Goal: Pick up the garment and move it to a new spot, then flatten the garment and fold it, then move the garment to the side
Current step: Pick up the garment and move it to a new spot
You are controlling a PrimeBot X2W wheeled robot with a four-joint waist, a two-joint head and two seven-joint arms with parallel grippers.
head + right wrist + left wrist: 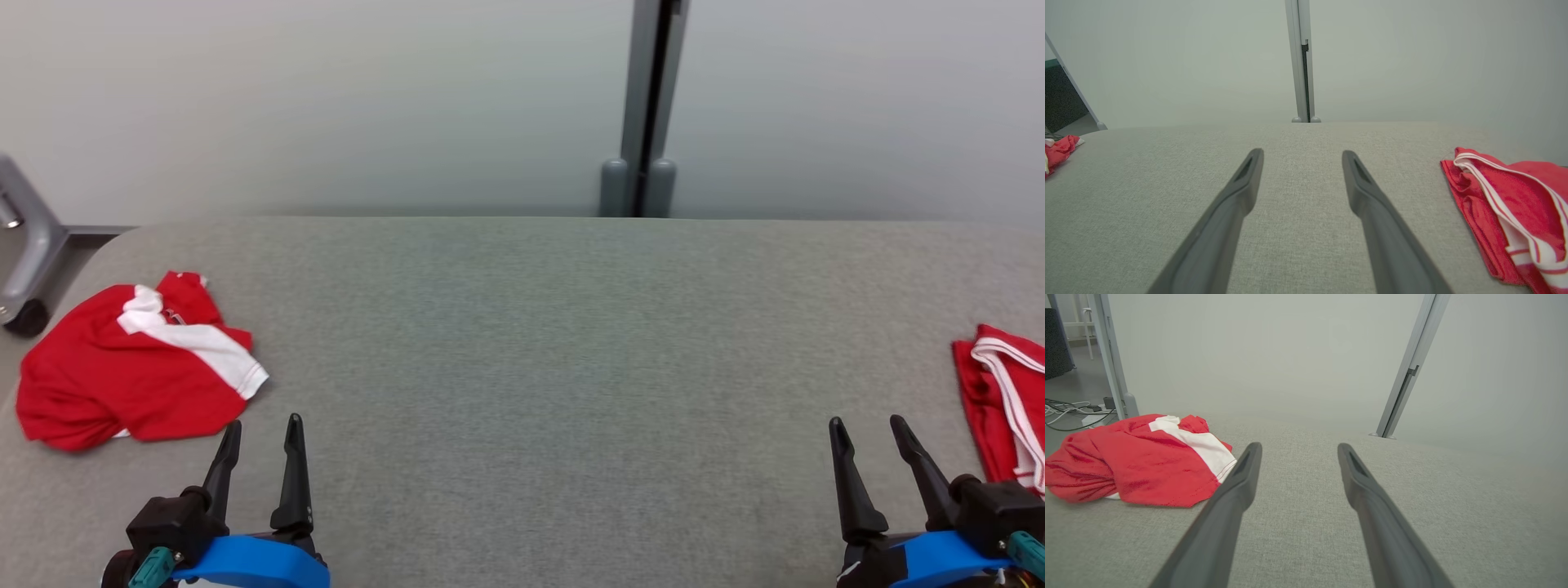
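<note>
Plainly we see the garment point(131, 367) lying crumpled on the grey table point(522, 367), red with a white band; our left gripper point(264, 422) and right gripper point(865, 422) gape empty.

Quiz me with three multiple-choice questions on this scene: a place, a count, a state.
1. On the grey fabric table, the crumpled red-and-white cloth garment lies: A at the left; B centre; C at the right edge.
2. Red garments on the table: A one; B two; C three.
3. The fingers of the left gripper are: A shut on cloth; B open, empty; C shut, empty.
Answers: 1 A, near the left gripper. 2 B, a striped red garment lies at the right. 3 B, bare table shows between them.
</note>
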